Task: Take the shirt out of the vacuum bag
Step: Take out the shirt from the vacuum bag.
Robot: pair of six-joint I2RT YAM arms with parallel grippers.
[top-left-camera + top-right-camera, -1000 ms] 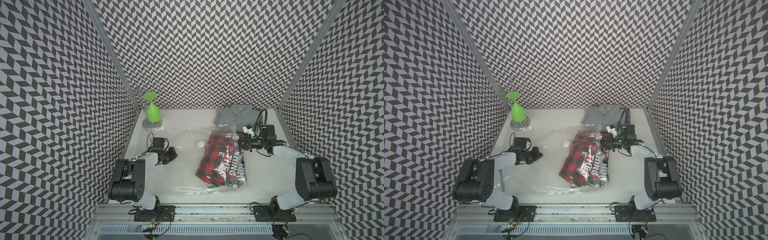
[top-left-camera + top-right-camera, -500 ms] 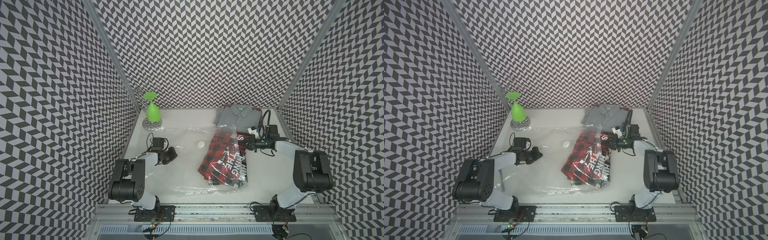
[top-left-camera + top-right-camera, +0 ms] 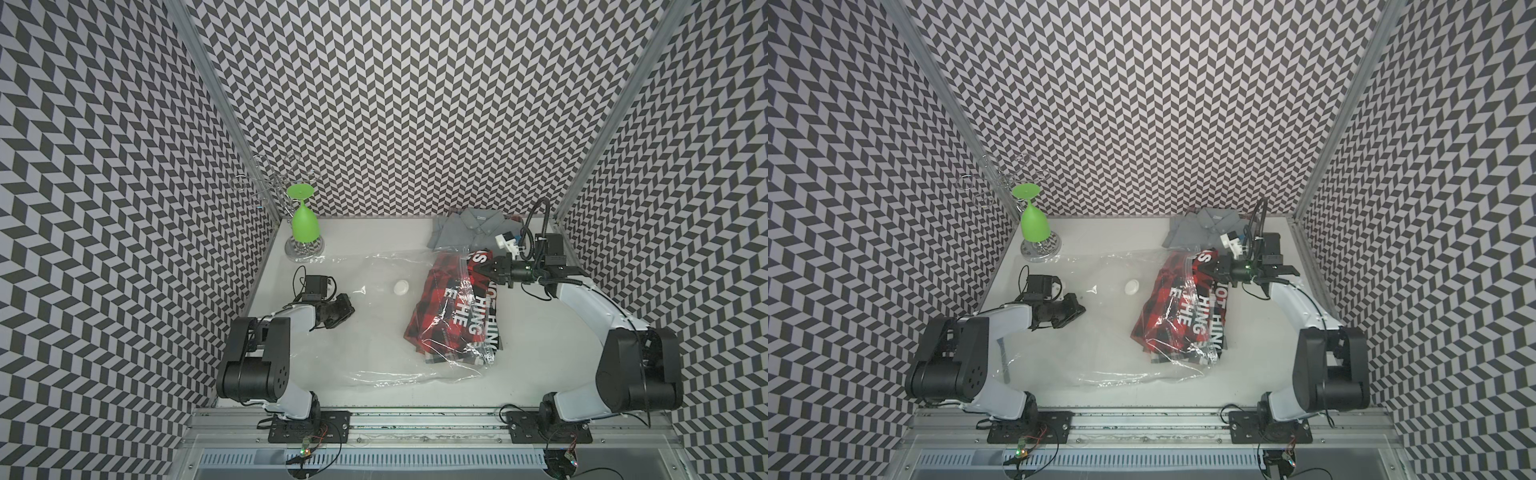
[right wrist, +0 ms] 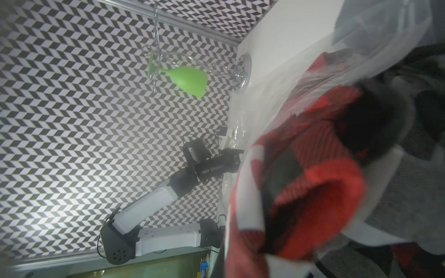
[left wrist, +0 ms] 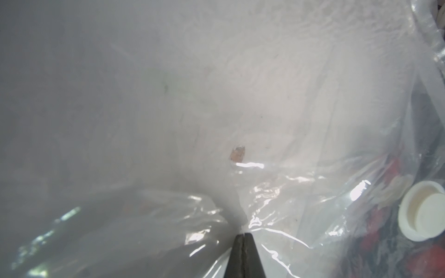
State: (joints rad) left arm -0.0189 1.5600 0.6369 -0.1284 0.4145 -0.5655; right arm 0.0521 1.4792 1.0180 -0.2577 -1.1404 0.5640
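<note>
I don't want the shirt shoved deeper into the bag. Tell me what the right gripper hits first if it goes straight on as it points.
The shirt itself: the right gripper is shut on its edge and points into the folds inside the bag. Depth is unclear, but nothing looks nearer.

Shows red-and-black check with white lettering on the shirt point(image 3: 451, 309), clear plastic on the vacuum bag point(image 3: 365, 332). Grey on the collared shirt point(image 3: 465, 230), green on the goblet point(image 3: 304, 224), black-and-white chevron across the walls point(image 3: 395, 104).
</note>
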